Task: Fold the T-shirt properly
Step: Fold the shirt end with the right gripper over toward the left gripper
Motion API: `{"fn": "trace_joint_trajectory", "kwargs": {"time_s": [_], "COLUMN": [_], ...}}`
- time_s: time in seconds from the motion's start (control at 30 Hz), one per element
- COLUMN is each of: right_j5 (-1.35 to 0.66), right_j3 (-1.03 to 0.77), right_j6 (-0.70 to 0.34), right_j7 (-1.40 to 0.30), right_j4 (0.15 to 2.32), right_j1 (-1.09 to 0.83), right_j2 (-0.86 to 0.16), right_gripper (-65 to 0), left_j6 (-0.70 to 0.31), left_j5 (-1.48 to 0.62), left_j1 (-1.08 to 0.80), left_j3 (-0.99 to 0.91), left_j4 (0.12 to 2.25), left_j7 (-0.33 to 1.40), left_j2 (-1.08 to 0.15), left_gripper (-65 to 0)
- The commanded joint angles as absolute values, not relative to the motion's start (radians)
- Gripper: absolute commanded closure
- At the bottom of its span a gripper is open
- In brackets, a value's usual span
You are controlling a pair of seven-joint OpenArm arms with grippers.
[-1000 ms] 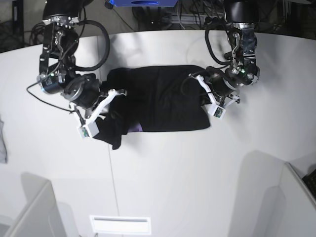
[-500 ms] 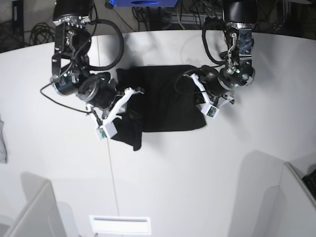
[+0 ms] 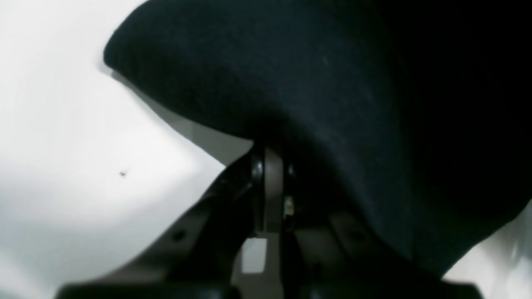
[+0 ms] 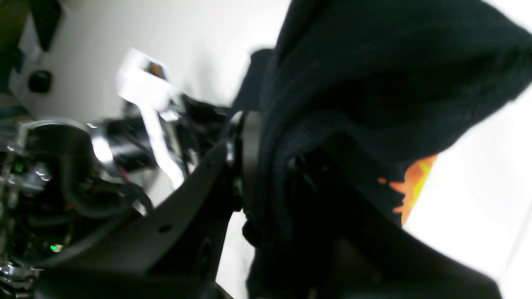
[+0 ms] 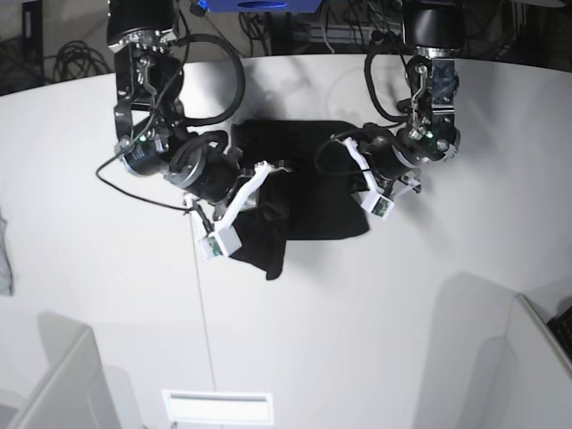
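Draping soft and limp over the left pincer [image 3: 272, 174], the black T-shirt [image 3: 332, 83] fills the upper and right part of the left wrist view. It looks light and floppy, with no stiffness of its own, so I judge it will sag and slide wherever it is unsupported; a hem or a doubled edge is the sensible place to grip. The jaws stand pressed close together with cloth lying over and beside them, and the pincer seems clenched on the T-shirt's edge, though the dark fabric hides the tips. A rounded fold of cloth hangs clear above the white desk [image 3: 62, 124], to the left of the pincer.

From the right wrist view, the T-shirt [image 4: 374, 74] bunches thickly across the right pincer [image 4: 257, 166], several layers pinched between its jaws, so this one is grasping the cloth. A scrap of orange print [image 4: 409, 182] peeps out beneath the black folds, right of the pincer. Such a thick bunch should hold firmly but may release unevenly.

Seen from the base view, the T-shirt [image 5: 313, 179] lies on the desk [image 5: 375, 340] between the two arms, partly folded. The right pincer [image 5: 264, 170] holds the shirt's left edge raised, with a tail of cloth hanging below it. The left pincer [image 5: 357, 165] sits at the shirt's opposite edge, touching the fabric.
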State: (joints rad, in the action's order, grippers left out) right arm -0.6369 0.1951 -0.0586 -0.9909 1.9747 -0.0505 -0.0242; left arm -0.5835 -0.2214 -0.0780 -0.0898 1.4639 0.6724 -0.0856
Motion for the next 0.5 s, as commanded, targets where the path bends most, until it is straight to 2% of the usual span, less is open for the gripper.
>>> {"fn": "trace_joint_trajectory", "kwargs": {"time_s": [0.0,0.1,0.47], "right_j5": [-0.653,-0.653,-0.653], "right_j3": [0.208,0.26,0.363], "right_j6": [-0.031,-0.002,-0.001], "right_j7": [-0.961,-0.926,-0.817], "right_j4": [1.974,1.946,1.84], "right_j1": [-0.033,-0.019,-0.004], "right_j2": [-0.022,-0.024,-0.024], "right_gripper": [0.0,0.0,0.0], "left_j6": [-0.584,-0.584,-0.584], "left_j5": [-0.194,-0.194,-0.196], "left_j1": [-0.082,-0.088,-0.093], "left_j3": [-0.087,-0.088,-0.099], "left_j4": [1.469,1.469,1.478], "left_j7": [0.714,0.714,0.714], "left_j2": [-0.088,-0.09,-0.14], "left_gripper": [0.0,0.0,0.0]}}
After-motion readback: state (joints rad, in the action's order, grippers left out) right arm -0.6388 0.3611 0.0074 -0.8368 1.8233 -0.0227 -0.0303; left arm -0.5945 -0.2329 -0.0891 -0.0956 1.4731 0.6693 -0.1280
